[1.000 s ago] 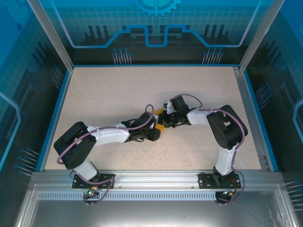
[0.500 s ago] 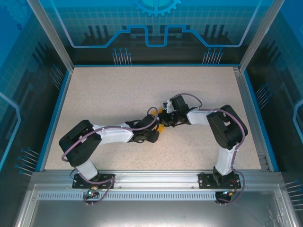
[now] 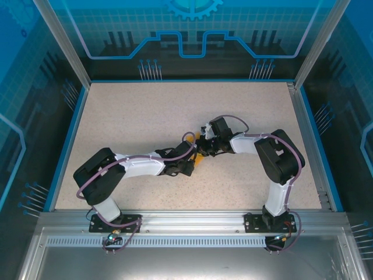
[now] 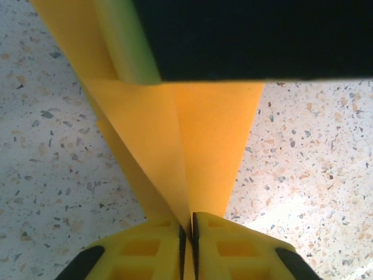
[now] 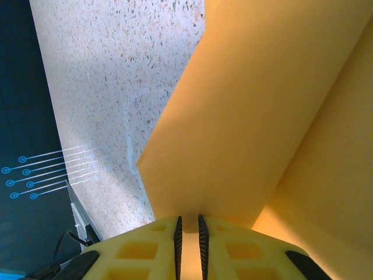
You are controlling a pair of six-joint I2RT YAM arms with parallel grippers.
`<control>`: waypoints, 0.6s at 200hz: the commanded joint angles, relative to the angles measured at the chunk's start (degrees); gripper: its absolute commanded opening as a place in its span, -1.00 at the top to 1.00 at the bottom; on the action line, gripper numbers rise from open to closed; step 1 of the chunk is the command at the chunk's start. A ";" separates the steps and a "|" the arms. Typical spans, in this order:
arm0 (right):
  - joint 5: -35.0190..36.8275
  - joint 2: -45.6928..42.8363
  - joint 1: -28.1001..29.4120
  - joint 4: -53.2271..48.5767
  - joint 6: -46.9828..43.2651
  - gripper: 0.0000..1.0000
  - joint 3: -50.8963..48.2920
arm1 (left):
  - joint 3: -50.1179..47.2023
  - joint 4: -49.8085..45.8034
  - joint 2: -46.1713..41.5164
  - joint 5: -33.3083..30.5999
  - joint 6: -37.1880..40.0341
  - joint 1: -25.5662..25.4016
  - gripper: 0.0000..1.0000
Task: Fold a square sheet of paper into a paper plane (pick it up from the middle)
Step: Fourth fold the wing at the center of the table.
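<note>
a: where's the orange paper (image 3: 198, 156) right now?

b: mid-surface, caught between the two arms where they meet. the left claw (image 4: 187, 233) is pinched shut on it, right at the end of a crease. the right claw (image 5: 187, 230) is nipped narrow on another edge. i can't tell whether the paper touches the surface (image 3: 134, 116).

a: what could spoil it from here?

b: i'd say both claws gripping one thin sheet. if the arms pull apart or twist out of step, it may tear, or the crease may wander off line. either pinch covers only a sliver of edge, so the paper could also slide free. a stray dent would leave the plane lopsided.

a: and the room?

b: a pale speckled surface with a blue rim (image 3: 68, 146). around it stand see-through blue panels (image 3: 192, 35) printed with circuit lines, framed by metal posts (image 3: 61, 41).
</note>
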 commanded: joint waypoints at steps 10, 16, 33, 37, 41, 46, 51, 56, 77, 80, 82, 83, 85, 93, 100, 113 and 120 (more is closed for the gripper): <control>0.34 0.25 0.65 -1.15 -0.19 0.63 0.72 | -0.34 0.31 -0.50 -0.35 -0.41 -0.40 0.87; 0.42 0.10 0.65 -1.22 -0.20 0.62 0.61 | -0.65 0.99 -0.68 -0.13 -0.68 -0.31 0.90; 1.11 -0.49 0.64 -1.62 -0.25 0.61 0.36 | -2.26 3.23 -1.79 1.55 -1.12 0.01 0.91; 1.21 -0.69 0.62 -1.64 -0.32 0.61 0.24 | -2.55 3.79 -1.94 2.53 -1.19 0.31 0.91; 1.31 -0.82 0.60 -1.77 -0.30 0.60 0.18 | -2.77 4.29 -2.09 3.85 -1.35 0.66 0.91; 1.40 -1.08 0.55 -1.83 -0.34 0.60 0.04 | -3.22 5.00 -2.11 5.48 -1.50 1.20 0.91; 1.47 -1.33 0.60 -1.76 -0.29 0.60 -0.17 | -3.63 5.80 -2.20 6.77 -1.81 1.66 0.91; 1.56 -1.67 0.52 -1.78 -0.32 0.60 -0.27 | -3.98 6.42 -2.35 7.67 -2.31 2.23 0.91; 2.56 -3.64 0.25 -2.30 -0.55 0.58 -1.20 | -6.69 10.30 -3.18 12.84 -4.50 5.14 0.90; 2.69 -3.90 0.17 -2.46 -0.51 0.57 -1.35 | -7.08 10.97 -3.25 13.75 -4.84 5.50 0.90; 2.78 -4.07 0.13 -2.52 -0.54 0.57 -1.41 | -7.33 11.36 -3.28 14.36 -5.06 5.82 0.90; 2.84 -4.13 0.13 -2.55 -0.50 0.57 -1.47 | -7.47 11.51 -3.31 14.70 -5.15 5.97 0.90; 2.88 -4.28 0.03 -2.59 -0.54 0.58 -1.57 | -7.73 12.04 -3.34 15.39 -5.27 6.29 0.90; 3.21 -5.00 -0.07 -2.58 -0.56 0.57 -2.04 | -8.28 13.44 -3.28 17.96 -5.74 7.34 0.89; 3.24 -5.52 -0.19 -2.57 -0.51 0.57 -2.37 | -8.70 14.19 -3.10 19.71 -6.19 8.14 0.89; 3.09 -6.30 -0.24 -2.68 -0.70 0.56 -2.74 | -9.24 15.58 -2.35 22.73 -6.77 9.45 0.90; 2.82 -6.60 -0.23 -2.75 -0.88 0.56 -2.75 | -9.30 16.32 -1.93 24.48 -6.99 9.85 0.89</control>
